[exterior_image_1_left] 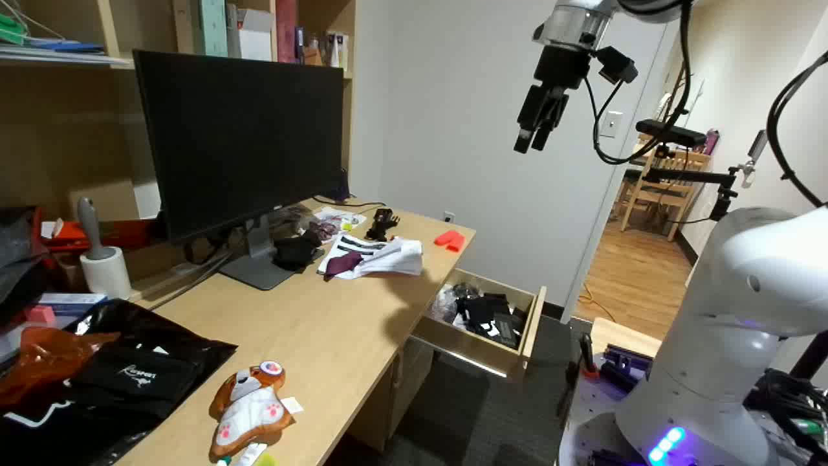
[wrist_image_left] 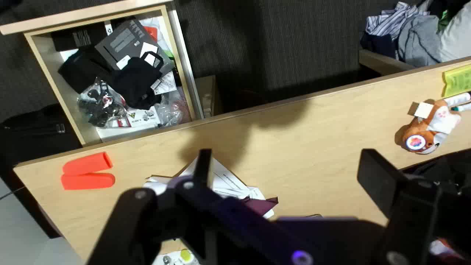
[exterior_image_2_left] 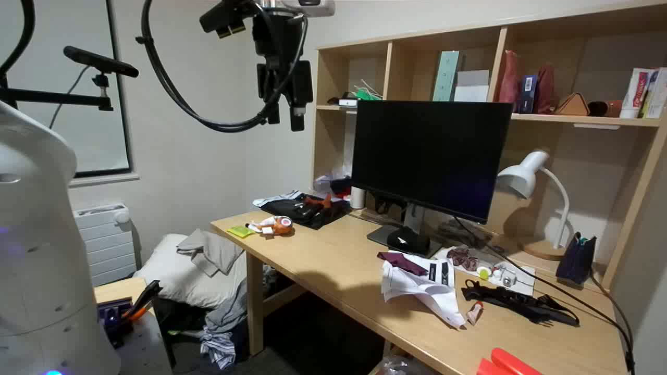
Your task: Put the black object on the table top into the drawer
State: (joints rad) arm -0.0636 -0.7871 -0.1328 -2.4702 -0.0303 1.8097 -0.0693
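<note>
A black lump lies at the monitor's foot on the light-wood table top; it also shows in an exterior view. A black strappy item lies farther along the table top, also in an exterior view. I cannot tell which is the black object. In the wrist view neither shows clearly behind the gripper. The drawer is pulled out and holds black items and plastic bags, also in the wrist view. My gripper is open and empty, high above the table, also in the wrist view.
A big monitor stands on the table before shelves. White sheets with a maroon cloth, red pieces, a plush toy and a black bag lie on the table. A white lamp stands at its back.
</note>
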